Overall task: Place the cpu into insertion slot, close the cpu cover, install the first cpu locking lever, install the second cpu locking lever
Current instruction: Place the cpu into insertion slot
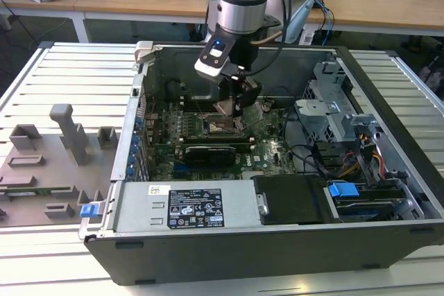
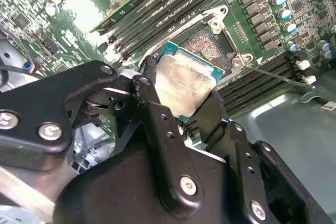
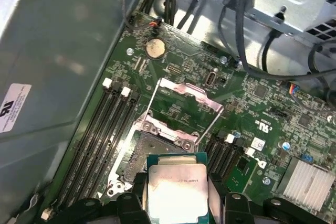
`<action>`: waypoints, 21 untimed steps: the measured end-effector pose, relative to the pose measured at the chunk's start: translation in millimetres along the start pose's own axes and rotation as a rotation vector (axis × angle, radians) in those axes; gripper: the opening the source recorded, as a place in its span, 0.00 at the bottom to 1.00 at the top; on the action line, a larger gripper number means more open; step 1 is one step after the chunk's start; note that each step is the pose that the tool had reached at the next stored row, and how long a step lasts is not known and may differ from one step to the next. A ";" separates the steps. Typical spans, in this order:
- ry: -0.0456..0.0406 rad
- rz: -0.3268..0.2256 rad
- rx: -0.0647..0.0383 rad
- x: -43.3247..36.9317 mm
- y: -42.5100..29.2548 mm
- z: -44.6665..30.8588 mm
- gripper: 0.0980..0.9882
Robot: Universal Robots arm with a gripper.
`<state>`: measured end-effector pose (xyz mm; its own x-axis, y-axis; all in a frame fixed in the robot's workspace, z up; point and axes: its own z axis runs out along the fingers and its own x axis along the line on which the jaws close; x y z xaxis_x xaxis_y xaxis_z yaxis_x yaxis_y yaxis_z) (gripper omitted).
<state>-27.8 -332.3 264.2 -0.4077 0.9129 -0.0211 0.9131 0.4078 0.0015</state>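
tool (image 2: 181, 98) clamped on cpu (image 2: 181, 80), pale silvery square top, green edge, just above uncovered insertion slot (image 2: 210, 41)

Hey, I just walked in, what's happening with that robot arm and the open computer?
The arm's gripper is shut on the cpu, holding it by its edges over the green motherboard inside an open computer case. The chip hangs close to the insertion slot but is not seated in it. The cpu cover is flipped open, leaving the slot bare.
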 end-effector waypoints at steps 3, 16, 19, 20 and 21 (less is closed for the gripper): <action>-0.0059 0.029 0.003 -0.1 0.0 0.0 0.50; -0.0082 0.319 0.011 0.0 0.0 2.1 0.50; -0.0083 0.333 0.011 0.0 0.0 2.2 0.50; -0.0082 0.333 0.011 0.1 0.0 2.2 0.50; -0.0082 0.334 0.011 0.1 0.0 2.2 0.50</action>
<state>-27.8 -332.3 262.0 -0.0862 0.9958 -0.0294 0.9963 0.0862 -0.0015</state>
